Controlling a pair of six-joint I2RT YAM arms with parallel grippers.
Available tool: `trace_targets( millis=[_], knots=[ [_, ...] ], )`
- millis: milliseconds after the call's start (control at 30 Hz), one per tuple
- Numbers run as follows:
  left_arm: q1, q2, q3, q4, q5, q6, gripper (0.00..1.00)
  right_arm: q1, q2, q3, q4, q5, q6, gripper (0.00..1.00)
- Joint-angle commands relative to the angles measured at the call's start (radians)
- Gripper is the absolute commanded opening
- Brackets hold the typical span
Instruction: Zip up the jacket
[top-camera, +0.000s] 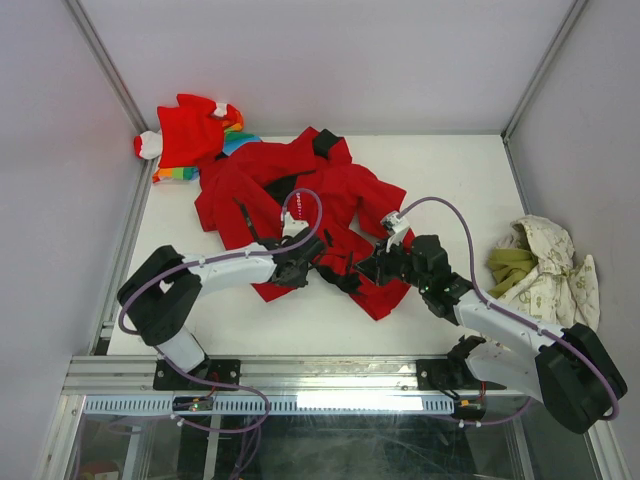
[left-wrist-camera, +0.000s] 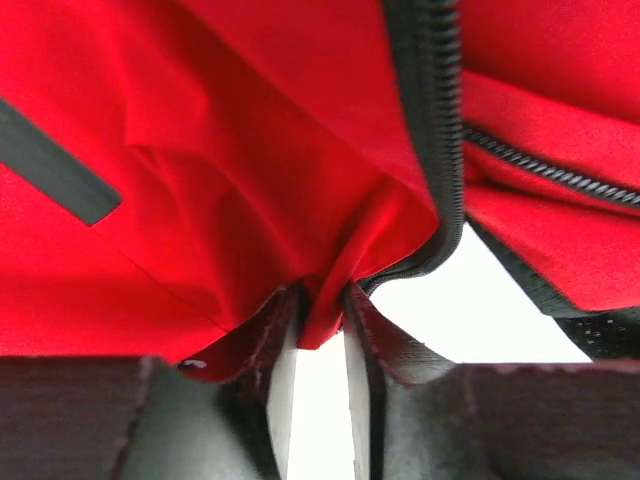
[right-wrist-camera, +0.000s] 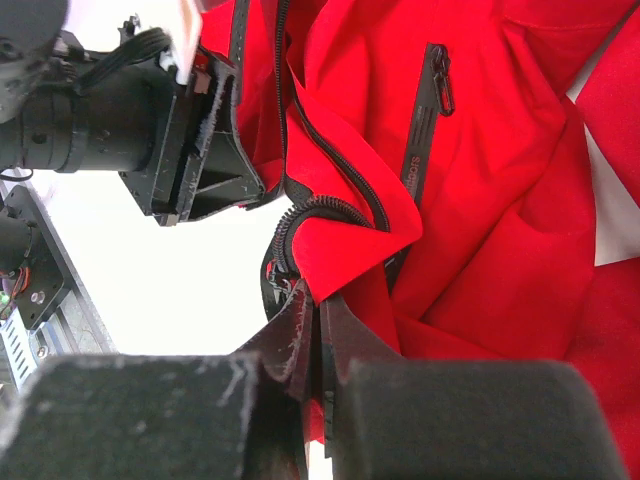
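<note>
Across the middle of the tabletop (top-camera: 460, 170) the jacket (top-camera: 330, 190) lay crumpled and open, its front unzipped, with both arms working at its near hem. The left claw (top-camera: 298, 262) was drawn down to a narrow gap, a fold of red cloth pinched between its pads just beside the zipper (left-wrist-camera: 435, 110) tape. The right claw (top-camera: 375, 265) was fully closed on the opposite front edge, near the curled lower end of the teeth. Whether either grip had caught the slider could not be told. Risks noted: both grips appeared to sit on thin cloth rather than on zipper hardware, so a pull could slip the fabric free; the two halves lay twisted and unaligned, so their ends might fail to seat; loose cloth beside the teeth could snag
</note>
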Motion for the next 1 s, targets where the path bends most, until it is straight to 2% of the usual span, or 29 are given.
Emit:
trace_targets(
  millis=[0,133,167,533,633,733,967],
  knots=[
    [-0.003,-0.014,-0.135,0.091,0.075,-0.049,0.17,0.001,0.003,0.017,0.054,-0.011,0.006,0.00],
    [-0.003,-0.154,-0.174,0.152,0.104,-0.035,0.01,0.003,0.007,0.031,0.052,-0.028,0.021,0.00],
    [-0.003,-0.192,-0.186,0.173,0.115,-0.033,0.00,0.002,0.009,0.038,0.051,-0.032,0.025,0.00],
    [0.012,-0.661,-0.390,0.531,0.250,-0.089,0.00,0.002,0.001,0.126,-0.029,-0.113,0.060,0.00],
    [0.015,-0.732,-0.431,0.647,0.265,-0.104,0.00,0.002,0.012,0.164,-0.059,-0.174,0.071,0.00],
    [0.018,-0.775,-0.461,0.754,0.261,-0.103,0.00,0.003,0.039,0.241,-0.173,-0.156,0.070,0.00],
    [0.021,-0.774,-0.553,1.031,0.254,-0.104,0.00,0.005,0.115,0.365,-0.336,-0.298,0.049,0.00]
  ],
)
